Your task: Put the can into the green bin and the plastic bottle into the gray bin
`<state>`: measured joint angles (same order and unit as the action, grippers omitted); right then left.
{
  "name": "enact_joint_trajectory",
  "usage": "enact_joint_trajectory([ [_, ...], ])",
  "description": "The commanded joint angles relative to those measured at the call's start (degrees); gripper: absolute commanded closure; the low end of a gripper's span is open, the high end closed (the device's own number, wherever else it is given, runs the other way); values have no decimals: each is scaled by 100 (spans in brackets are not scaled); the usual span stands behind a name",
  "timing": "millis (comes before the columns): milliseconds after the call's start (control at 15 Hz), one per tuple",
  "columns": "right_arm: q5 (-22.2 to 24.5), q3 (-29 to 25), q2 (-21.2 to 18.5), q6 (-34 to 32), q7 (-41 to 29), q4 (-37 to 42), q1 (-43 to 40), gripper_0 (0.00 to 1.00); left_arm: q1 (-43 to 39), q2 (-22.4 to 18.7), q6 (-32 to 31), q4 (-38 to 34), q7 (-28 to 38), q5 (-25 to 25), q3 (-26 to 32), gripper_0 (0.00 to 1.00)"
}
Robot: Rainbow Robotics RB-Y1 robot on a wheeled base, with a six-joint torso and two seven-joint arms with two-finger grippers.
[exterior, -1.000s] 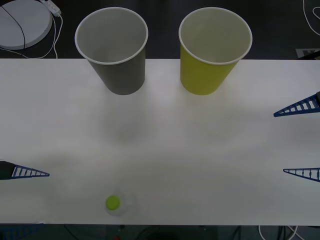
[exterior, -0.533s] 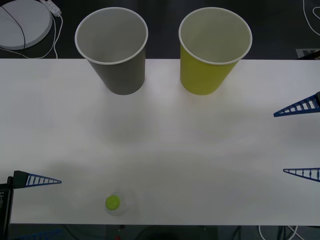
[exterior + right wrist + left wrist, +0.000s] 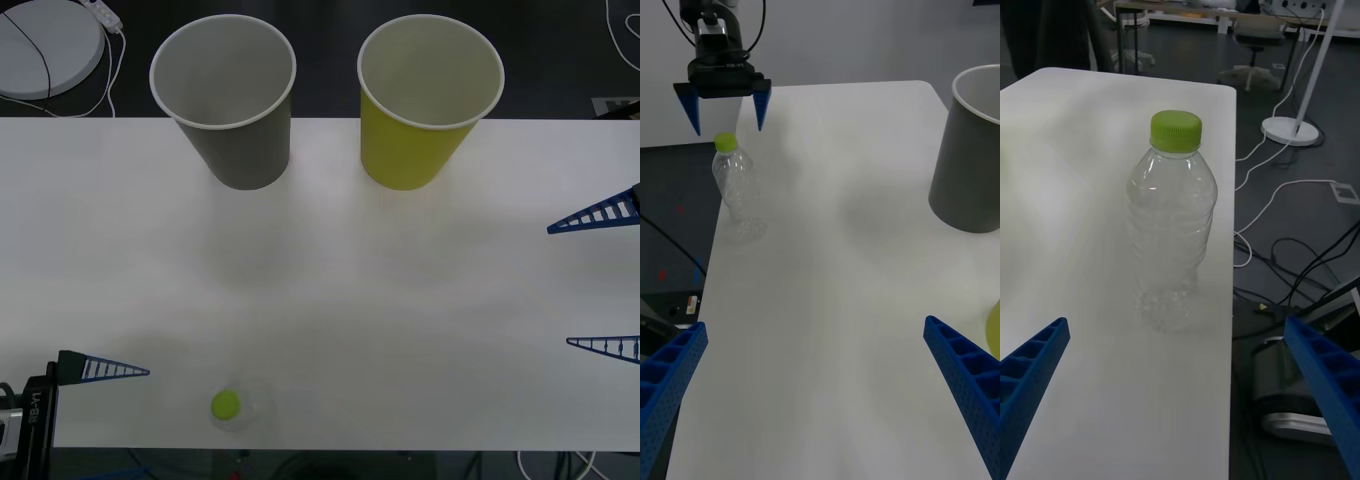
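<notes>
- plastic bottle (image 3: 236, 407): upright on the white table (image 3: 330, 290), at the near edge, left of centre. Lime-green cap on, body clear. Nothing touching it.
- Same bottle in the left wrist view (image 3: 1172, 232): stands right by the table's edge, dark floor with cables just beyond it.
- left gripper (image 3: 724, 103): at the table's near-left corner, just beside the bottle, not in contact. Blue ribbed fingers (image 3: 103, 369) spread apart; in the right wrist view they hang above and behind the bottle cap.
- From the left wrist camera the bottle sits in the gap between the two blue fingers (image 3: 1030, 367), ahead of the tips, not yet between them.
- right gripper (image 3: 597, 282): at the right edge of the table, well apart from the bottle and bins. Fingers wide apart, holding nothing.
- gray bin (image 3: 228, 100): upright at the far edge of the table, left of centre, pale inside, nothing visible in it.
- green bin (image 3: 425, 100): upright at the far edge, right of the gray bin, the two apart. Inside looks bare too.
- Bottle is well apart from both bins, across the table's depth.
- Off the table at far left: a round white base (image 3: 45, 45) with a cable on the floor.
</notes>
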<state>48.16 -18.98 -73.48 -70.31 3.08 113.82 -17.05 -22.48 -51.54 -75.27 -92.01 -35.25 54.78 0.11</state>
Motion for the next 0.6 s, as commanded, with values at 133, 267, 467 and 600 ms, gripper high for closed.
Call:
enact_joint_trajectory([
  [133,0,0,0,0,0,0,0,0,95,408,57,-1,0,306,-2,0],
  [267,0,0,0,0,0,0,0,0,130,584,66,-1,0,385,-2,0],
  [467,0,0,0,0,0,0,0,0,218,724,66,-1,9,464,-64,0],
  [600,0,0,0,0,0,0,0,0,270,760,127,-1,18,464,-204,0],
])
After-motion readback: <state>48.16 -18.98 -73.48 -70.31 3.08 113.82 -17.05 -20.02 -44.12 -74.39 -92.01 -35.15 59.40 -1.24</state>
